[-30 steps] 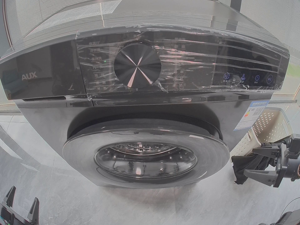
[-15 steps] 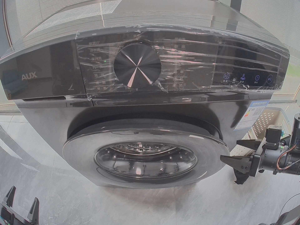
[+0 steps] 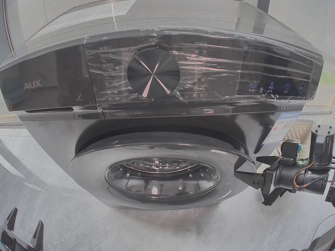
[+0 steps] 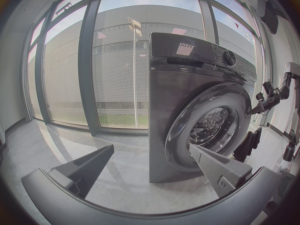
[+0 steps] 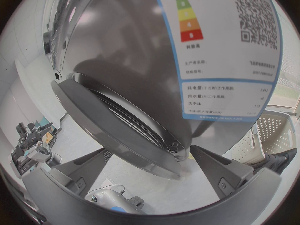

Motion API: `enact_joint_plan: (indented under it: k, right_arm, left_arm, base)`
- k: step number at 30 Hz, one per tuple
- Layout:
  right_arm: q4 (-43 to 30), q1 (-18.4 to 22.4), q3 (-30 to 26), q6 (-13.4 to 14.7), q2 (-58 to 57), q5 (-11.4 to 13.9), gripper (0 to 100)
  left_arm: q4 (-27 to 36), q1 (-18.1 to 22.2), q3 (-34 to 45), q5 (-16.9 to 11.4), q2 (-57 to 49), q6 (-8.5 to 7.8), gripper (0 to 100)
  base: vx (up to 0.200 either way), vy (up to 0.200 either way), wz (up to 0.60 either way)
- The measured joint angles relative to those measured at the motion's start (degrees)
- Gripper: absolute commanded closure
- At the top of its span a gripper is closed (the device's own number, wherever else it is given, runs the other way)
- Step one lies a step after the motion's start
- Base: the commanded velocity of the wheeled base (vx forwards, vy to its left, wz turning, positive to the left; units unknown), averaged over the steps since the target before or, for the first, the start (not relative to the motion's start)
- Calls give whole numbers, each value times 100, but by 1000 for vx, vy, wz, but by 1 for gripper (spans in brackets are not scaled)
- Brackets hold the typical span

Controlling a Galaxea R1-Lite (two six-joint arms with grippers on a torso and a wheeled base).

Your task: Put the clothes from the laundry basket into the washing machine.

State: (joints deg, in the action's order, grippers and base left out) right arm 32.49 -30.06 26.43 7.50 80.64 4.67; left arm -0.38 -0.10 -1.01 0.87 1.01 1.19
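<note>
The dark grey washing machine (image 3: pixel 153 74) stands before me, its round glass door (image 3: pixel 162 173) against its front. My right gripper (image 3: pixel 246 165) is open at the door's right rim. In the right wrist view the door rim (image 5: pixel 125 135) lies between the spread fingers (image 5: pixel 218 169) of that gripper (image 5: pixel 150 149). The white laundry basket (image 3: pixel 302 131) stands right of the machine, and a dark garment (image 3: pixel 275 196) hangs over its near side. My left gripper (image 3: pixel 24 227) is low at the left, open and empty, far from the machine (image 4: pixel 200 110).
Pale tiled floor (image 3: pixel 157 227) spreads in front of the machine. Tall windows (image 4: pixel 115 63) run behind it. An energy label (image 5: pixel 225 47) is stuck by the door's upper right. The basket (image 5: pixel 275 132) with the garment (image 5: pixel 278 158) is close beside the right arm.
My right gripper has travelled left from the basket and garment to the door's right rim, staying open. The left gripper and the machine have not moved.
</note>
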Motion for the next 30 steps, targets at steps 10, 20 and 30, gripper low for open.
enact_joint_plan:
  k: [10,20,30]
  right_arm:
    - [-6,-447,13,631,135,-233,0]
    - [-4,-758,-141,979,183,-545,0]
    - [-11,-747,-553,908,-215,-405,0]
  left_arm:
    - [5,0,0,0,2,0,0]
    - [5,0,0,-2,0,0,0]
    - [2,0,0,0,0,2,0]
  base:
    - [0,0,0]
    - [0,0,0]
    - [0,0,0]
